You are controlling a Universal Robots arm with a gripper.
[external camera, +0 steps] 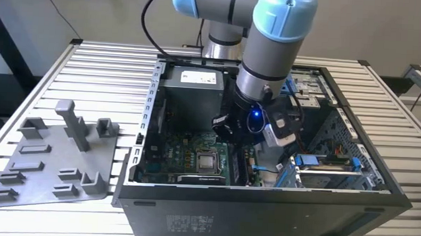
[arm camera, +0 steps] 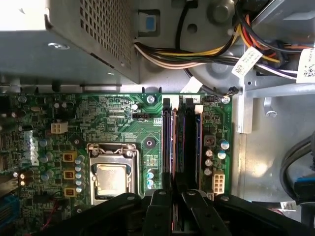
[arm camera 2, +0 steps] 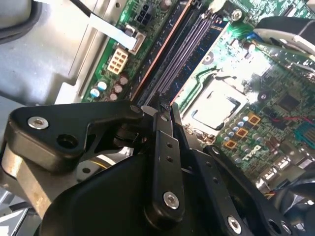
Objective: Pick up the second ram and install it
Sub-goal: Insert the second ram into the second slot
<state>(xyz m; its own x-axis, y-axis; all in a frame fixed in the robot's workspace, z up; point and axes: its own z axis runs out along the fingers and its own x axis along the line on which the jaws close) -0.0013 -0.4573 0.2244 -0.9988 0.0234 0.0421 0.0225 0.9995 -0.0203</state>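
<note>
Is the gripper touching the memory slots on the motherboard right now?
Cannot tell. In the second wrist view the gripper overlaps the near end of the memory slots, hiding any contact or gap.

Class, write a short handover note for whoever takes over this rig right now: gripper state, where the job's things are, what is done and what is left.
Gripper: nearly shut, tips slightly apart low inside the open computer case, right at the near end of the memory slots.
Second ram: looks to be standing in the slots on the motherboard, in line with the tips. I cannot tell whether the tips pinch it.
Grey tray: beside the case on the exterior view's left, no stick visible on it.
Done: ram picked up and brought to its slot.
Left: full seating is not confirmed.
</note>
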